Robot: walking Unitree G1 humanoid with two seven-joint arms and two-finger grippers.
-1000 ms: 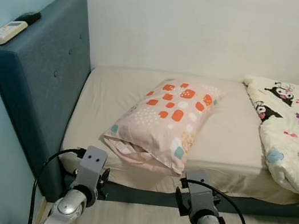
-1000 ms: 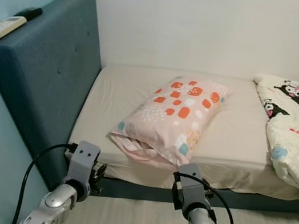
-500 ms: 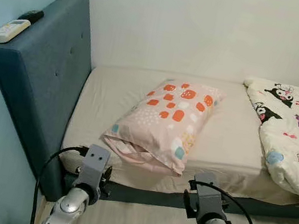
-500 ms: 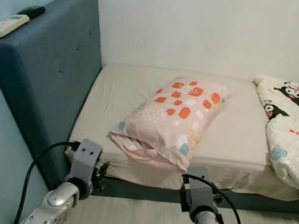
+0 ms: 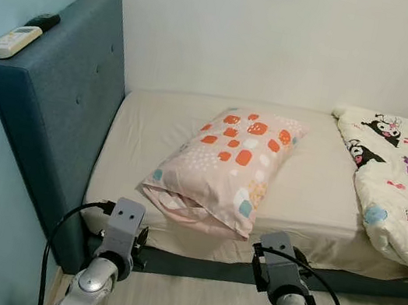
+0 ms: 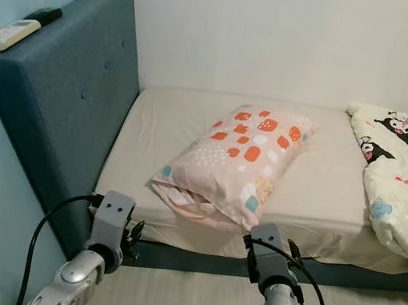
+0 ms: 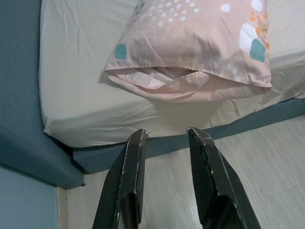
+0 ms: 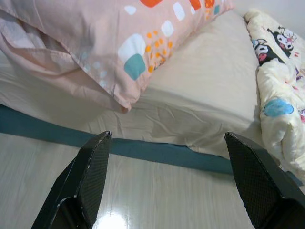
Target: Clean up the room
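Note:
A pink pillow (image 5: 225, 164) with orange, white and teal spots lies askew across the middle of the beige mattress (image 5: 315, 196), its open end hanging toward the front edge. A cream cartoon-print quilt (image 5: 403, 188) is bunched up at the right end of the bed. Both arms are held low in front of the bed, above the floor. My left gripper (image 7: 169, 134) points at the bed's edge just below the pillow (image 7: 190, 43), its fingers a narrow gap apart and holding nothing. My right gripper (image 8: 167, 138) is spread wide open and empty, facing the pillow's corner (image 8: 119, 52).
A tall blue upholstered headboard (image 5: 53, 110) stands at the left, with a white remote (image 5: 11, 42) and a small black object (image 5: 44, 20) on its top. A white wall runs behind the bed. Pale wood floor (image 5: 209, 303) lies in front of the dark bed base.
My right arm has drifted slightly to the right. The view has shifted a little. Pillow and quilt lie as before.

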